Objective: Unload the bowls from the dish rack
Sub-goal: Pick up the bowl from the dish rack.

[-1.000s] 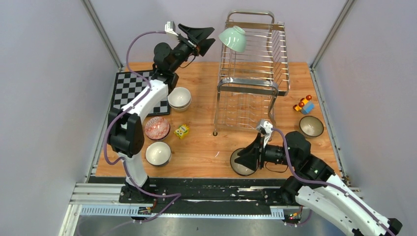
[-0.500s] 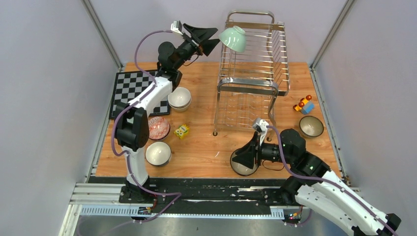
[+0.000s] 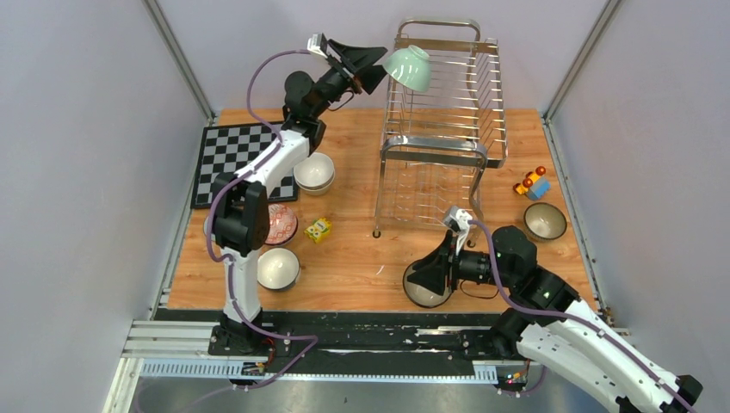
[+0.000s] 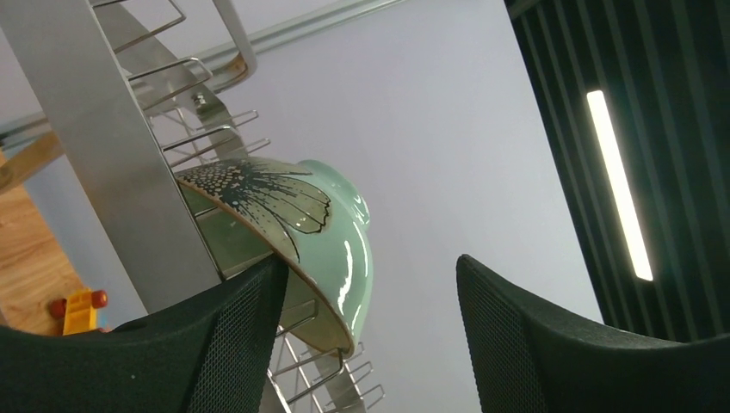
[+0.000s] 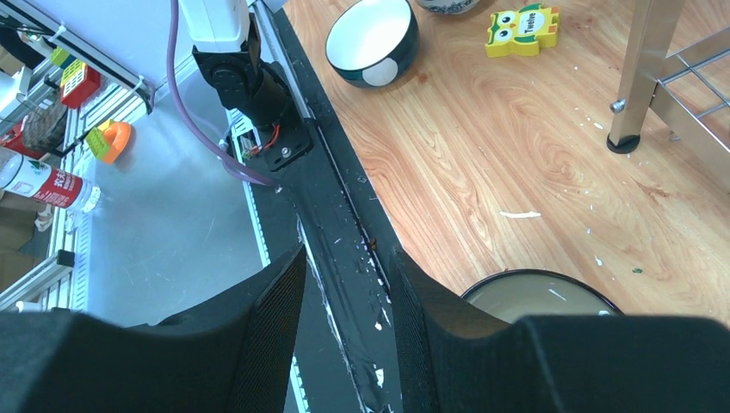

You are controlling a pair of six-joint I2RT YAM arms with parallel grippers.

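A mint green bowl (image 3: pixel 409 67) with a black flower pattern leans tilted on the top tier of the silver dish rack (image 3: pixel 443 146). My left gripper (image 3: pixel 368 65) is open right beside it. In the left wrist view the bowl (image 4: pixel 318 232) lies between the fingers, its rim by the left finger (image 4: pixel 215 344), with a wide gap to the other. My right gripper (image 3: pixel 423 280) is open and empty over the left rim of a dark-rimmed bowl (image 3: pixel 429 292), which shows in the right wrist view (image 5: pixel 534 297).
On the table stand stacked cream bowls (image 3: pixel 314 170), a red-patterned bowl (image 3: pixel 275 224), a dark-rimmed bowl (image 3: pixel 277 268) and another bowl (image 3: pixel 545 220) at the right. A chessboard (image 3: pixel 225 155), a yellow block (image 3: pixel 318 229) and a toy car (image 3: pixel 532 182) lie nearby.
My left gripper has moved slightly right, closer to the mint bowl, its fingers now around the rim. The right gripper has barely shifted.
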